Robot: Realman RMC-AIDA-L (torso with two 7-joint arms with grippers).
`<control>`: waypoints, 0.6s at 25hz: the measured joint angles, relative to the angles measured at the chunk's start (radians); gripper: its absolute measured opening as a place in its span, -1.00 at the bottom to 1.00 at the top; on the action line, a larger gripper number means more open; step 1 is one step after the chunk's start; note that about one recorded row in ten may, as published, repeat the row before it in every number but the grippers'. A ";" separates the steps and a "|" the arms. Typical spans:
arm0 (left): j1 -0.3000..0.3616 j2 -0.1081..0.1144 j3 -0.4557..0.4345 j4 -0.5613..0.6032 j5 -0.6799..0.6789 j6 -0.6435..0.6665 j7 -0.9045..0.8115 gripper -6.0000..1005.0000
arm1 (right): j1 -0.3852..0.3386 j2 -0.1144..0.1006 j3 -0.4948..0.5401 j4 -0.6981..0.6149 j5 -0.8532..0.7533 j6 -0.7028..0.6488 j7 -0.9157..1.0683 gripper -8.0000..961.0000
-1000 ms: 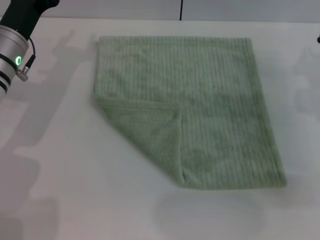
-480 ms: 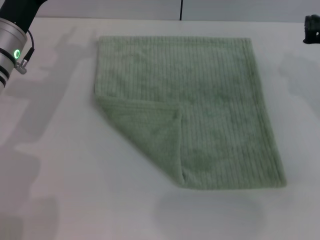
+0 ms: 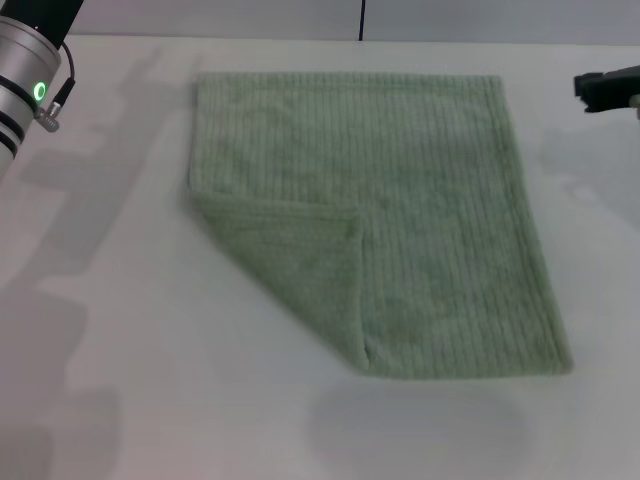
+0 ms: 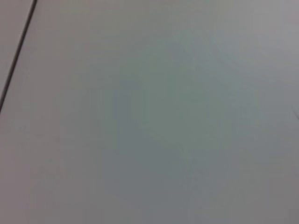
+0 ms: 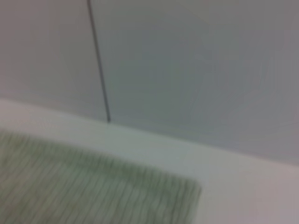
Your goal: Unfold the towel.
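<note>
Right claw (image 3: pixel 606 90) (fingers unreadable) hangs by the counter's (image 3: pixel 130 350) far right edge; your towel (image 3: pixel 400 200) lies mid-counter, near-left corner folded over, likely your target. Left claw is unseen.

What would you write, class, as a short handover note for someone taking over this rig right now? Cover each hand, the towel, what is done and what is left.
Left hand: out of view; only the left arm shows, at the table's far left corner, away from the towel.
Right hand: at the far right edge, beside the towel's far right corner, not touching it; open or shut cannot be told.
Towel: flat on the white table, its near left corner folded over onto the cloth as a triangle.
Done: nothing gripped yet.
Left: take the folded corner and pull it back out flat.
</note>
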 joint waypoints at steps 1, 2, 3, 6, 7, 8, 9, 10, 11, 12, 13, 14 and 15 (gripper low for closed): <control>-0.001 0.000 0.000 0.000 0.000 0.000 0.000 0.20 | 0.012 0.000 0.007 0.010 -0.004 -0.022 0.000 -0.87; -0.002 0.000 0.000 0.000 0.000 0.000 0.000 0.20 | 0.025 -0.001 0.012 0.019 -0.008 -0.042 0.000 -0.87; -0.002 0.000 0.000 0.000 0.001 0.000 0.000 0.20 | 0.039 -0.002 0.016 0.031 -0.008 -0.067 0.000 -0.87; -0.002 0.000 0.000 0.000 0.001 0.001 0.000 0.19 | 0.088 -0.009 0.037 0.072 -0.009 -0.144 -0.001 -0.87; -0.002 0.000 0.000 0.000 0.001 0.001 0.000 0.19 | 0.101 -0.012 0.042 0.086 -0.009 -0.166 -0.002 -0.87; -0.002 0.000 0.000 0.000 0.001 0.001 -0.001 0.19 | 0.114 -0.015 0.045 0.096 -0.009 -0.181 -0.004 -0.87; -0.002 0.000 0.000 0.000 0.001 0.000 -0.001 0.19 | 0.126 -0.017 0.048 0.106 -0.010 -0.199 -0.007 -0.87; -0.002 0.000 0.000 0.000 0.001 0.000 -0.001 0.19 | 0.137 -0.020 0.050 0.115 -0.010 -0.213 -0.008 -0.87; -0.002 0.000 0.000 0.000 0.001 0.000 -0.001 0.19 | 0.146 -0.021 0.052 0.122 -0.010 -0.228 -0.009 -0.87; -0.001 0.000 0.000 0.000 0.001 0.000 -0.001 0.19 | 0.157 -0.024 0.054 0.130 -0.010 -0.245 -0.009 -0.87; -0.001 0.000 0.000 0.000 0.001 0.000 -0.001 0.19 | 0.167 -0.026 0.056 0.138 -0.010 -0.262 -0.009 -0.87; -0.001 0.000 0.000 0.000 0.000 0.000 -0.001 0.19 | 0.176 -0.028 0.056 0.148 -0.010 -0.279 -0.009 -0.87; -0.001 0.000 0.000 0.000 0.000 0.000 -0.001 0.18 | 0.184 -0.030 0.057 0.156 -0.010 -0.291 -0.009 -0.87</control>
